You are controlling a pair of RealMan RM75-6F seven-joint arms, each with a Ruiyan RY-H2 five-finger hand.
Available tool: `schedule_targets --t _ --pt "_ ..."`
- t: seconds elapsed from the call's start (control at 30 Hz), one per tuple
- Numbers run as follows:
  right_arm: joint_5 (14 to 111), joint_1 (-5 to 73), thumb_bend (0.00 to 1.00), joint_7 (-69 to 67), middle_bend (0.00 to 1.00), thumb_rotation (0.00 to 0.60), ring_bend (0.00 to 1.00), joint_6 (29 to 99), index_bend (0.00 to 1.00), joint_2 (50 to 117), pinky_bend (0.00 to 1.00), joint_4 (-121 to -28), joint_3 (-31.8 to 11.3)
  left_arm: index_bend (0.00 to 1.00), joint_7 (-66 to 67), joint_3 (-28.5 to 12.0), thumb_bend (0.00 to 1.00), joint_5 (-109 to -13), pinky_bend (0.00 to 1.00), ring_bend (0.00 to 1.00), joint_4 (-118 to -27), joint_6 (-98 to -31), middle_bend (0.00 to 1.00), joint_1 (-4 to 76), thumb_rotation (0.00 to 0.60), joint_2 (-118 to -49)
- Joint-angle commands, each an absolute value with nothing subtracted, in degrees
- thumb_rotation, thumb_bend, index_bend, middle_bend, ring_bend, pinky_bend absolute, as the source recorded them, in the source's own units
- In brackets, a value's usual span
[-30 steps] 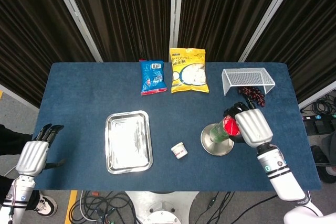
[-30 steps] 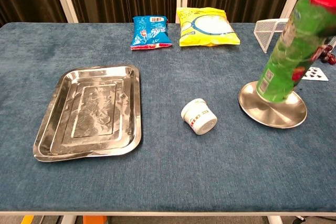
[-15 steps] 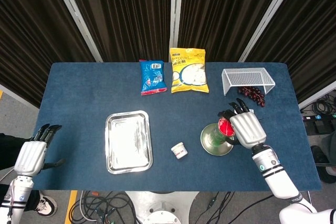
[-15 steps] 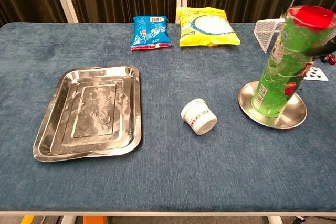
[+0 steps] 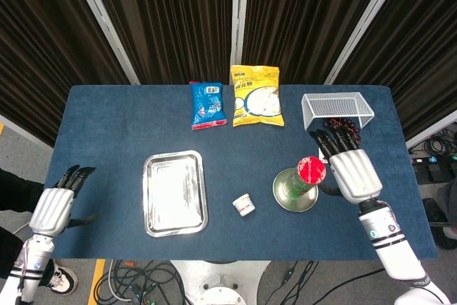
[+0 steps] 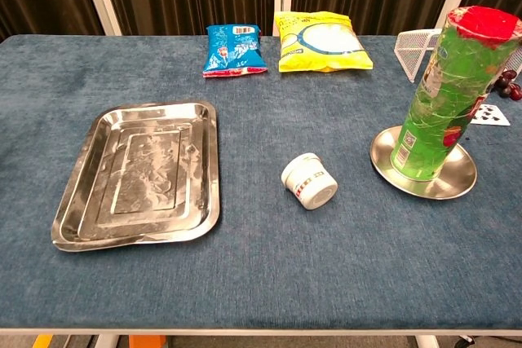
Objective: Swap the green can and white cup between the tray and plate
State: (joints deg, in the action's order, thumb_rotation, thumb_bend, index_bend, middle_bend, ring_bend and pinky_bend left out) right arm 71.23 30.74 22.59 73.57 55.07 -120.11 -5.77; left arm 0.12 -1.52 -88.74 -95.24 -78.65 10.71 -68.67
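The right hand [image 5: 351,169] has its fingers spread and holds nothing, just beside the green can [image 6: 442,103]; the can stands upright on the plate [image 6: 382,152] near the table's right edge; the left hand [image 5: 58,201] hangs open over the table just inside the left edge. The white cup [image 6: 309,181] lies tipped on the blue cloth [image 6: 245,283] between plate and empty tray [image 6: 73,226]; I'd grasp its side and set it upright in the tray. Dark curtains hang behind.

Your table [image 6: 245,283] wears a deep blue cloth. Green can [image 6: 444,103]: bright green body, red lid, small red and white label marks. White cup [image 6: 309,181]: white, red band of print. Tray [image 6: 73,218] and plate [image 6: 465,177]: bare shiny silver. Behind, you've a blue snack bag [image 6: 232,49] and a yellow bag [image 6: 322,41] with white picture. White wire rack [image 5: 337,108]. Both hands [image 5: 353,169] [image 5: 53,208] silver-white with black fingers.
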Motion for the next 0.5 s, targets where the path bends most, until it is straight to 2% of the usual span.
schedule_targets --t 0.03,0.27,0.37,0.5 --pt "77.4 25.7 0.0 14.8 0.08 0.6 0.0 79.6 0.0 50.0 0.0 -121.7 -6.0 0.11 1.2 -2.1 0.02 -91.1 0.34 0.06 -97.0 -76.2 0.13 13.5 0.6 -69.3" --pt "83.6 18.2 0.0 0.7 0.1 0.6 0.0 89.7 0.0 46.3 0.0 -116.9 -6.6 0.11 3.0 -2.1 0.0 -93.9 0.34 0.06 -99.1 -69.1 0.13 19.7 0.6 -73.6" --pt "83.2 16.9 0.0 -2.9 0.1 0.6 0.0 90.6 0.0 47.2 0.0 -113.9 -7.0 0.11 4.0 -2.6 0.0 -94.2 0.33 0.06 -99.2 -66.3 0.13 22.3 0.6 -76.8" --pt "82.3 16.2 0.0 -6.0 0.1 0.6 0.0 89.3 0.0 49.2 0.0 -110.2 -7.0 0.11 5.9 -4.9 0.0 -94.3 0.28 0.06 -97.1 -65.1 0.13 25.6 0.6 -82.8"
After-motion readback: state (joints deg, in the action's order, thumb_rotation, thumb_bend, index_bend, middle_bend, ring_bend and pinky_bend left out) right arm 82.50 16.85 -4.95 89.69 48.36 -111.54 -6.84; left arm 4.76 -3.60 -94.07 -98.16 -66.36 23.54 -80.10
